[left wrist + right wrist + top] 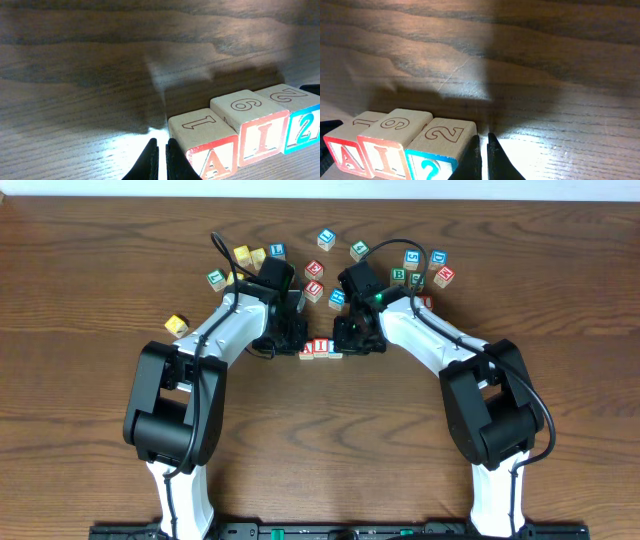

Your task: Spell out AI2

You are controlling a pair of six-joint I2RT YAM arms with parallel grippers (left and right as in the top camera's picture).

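Three wooden blocks stand side by side in a row on the table: a red A block (307, 349), a red I block (320, 348) and a blue 2 block (333, 349). In the left wrist view they read A (212, 162), I (264, 140), 2 (304, 127); in the right wrist view A (342, 157), I (382, 160), 2 (431, 167). My left gripper (161, 143) is shut and empty, its tips against the left side of the A block. My right gripper (483, 136) is shut and empty, against the right side of the 2 block.
Several loose letter blocks lie scattered behind the arms, among them a blue block (326, 238), a green one (216, 278) and a red one (444, 276). A yellow block (177, 325) lies alone at the left.
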